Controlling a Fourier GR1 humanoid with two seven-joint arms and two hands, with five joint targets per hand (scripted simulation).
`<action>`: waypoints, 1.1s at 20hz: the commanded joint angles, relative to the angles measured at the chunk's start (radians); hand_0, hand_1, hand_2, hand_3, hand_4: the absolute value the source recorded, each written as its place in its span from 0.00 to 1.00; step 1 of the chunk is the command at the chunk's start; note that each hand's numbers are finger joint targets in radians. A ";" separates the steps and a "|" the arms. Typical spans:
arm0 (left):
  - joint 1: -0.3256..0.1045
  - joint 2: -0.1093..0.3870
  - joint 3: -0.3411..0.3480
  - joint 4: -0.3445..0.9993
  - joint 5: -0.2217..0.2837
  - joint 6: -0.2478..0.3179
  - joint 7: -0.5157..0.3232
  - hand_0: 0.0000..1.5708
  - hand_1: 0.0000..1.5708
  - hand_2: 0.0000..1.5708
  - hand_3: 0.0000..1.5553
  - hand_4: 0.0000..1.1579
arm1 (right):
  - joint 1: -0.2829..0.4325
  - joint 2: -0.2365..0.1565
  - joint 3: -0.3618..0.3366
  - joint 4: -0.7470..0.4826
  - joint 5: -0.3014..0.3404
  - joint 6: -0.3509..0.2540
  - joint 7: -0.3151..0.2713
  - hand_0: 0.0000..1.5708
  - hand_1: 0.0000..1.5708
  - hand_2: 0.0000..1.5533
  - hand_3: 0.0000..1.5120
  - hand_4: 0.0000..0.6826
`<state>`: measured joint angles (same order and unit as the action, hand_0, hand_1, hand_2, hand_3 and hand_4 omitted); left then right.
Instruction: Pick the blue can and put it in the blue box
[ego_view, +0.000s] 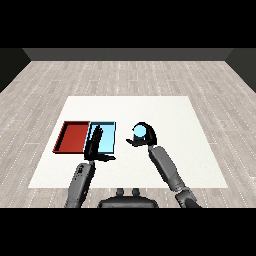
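Observation:
The blue can (140, 132) is held just right of the light blue tray (108, 137), with my right hand (145, 139) curled round it; its round top faces the view. How far it is above the table I cannot tell. The light blue tray lies left of the can, beside the red tray (72, 136). My left hand (94, 143) reaches over the near left part of the light blue tray, its fingers straight and holding nothing.
The red tray and the light blue tray lie side by side on the left half of the white table (165, 112). My left forearm (80, 182) rises from the lower left, my right forearm (167, 167) from the lower right.

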<state>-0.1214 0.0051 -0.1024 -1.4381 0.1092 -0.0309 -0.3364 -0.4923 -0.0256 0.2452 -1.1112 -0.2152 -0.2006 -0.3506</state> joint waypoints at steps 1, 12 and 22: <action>-0.062 -0.005 -0.005 0.013 -0.003 0.032 0.063 0.00 0.00 0.00 0.00 0.00 | 0.094 -0.009 0.004 -0.138 0.037 0.018 0.044 0.91 0.91 0.93 0.94 0.97; -0.132 -0.005 -0.192 0.206 0.060 0.170 -0.051 0.00 0.00 0.00 0.00 0.00 | 0.057 0.025 -0.010 -0.166 0.069 0.046 0.076 0.91 0.91 0.93 0.94 0.97; -0.245 -0.005 -0.318 0.339 0.142 0.303 -0.031 0.00 0.00 0.00 0.00 0.00 | 0.031 0.025 0.066 -0.184 0.044 0.009 0.083 0.89 0.89 0.93 0.93 0.99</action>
<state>-0.3251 0.0001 -0.3646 -1.1625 0.2158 0.2154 -0.3669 -0.4824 -0.0017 0.2944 -1.2381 -0.1762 -0.1956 -0.2917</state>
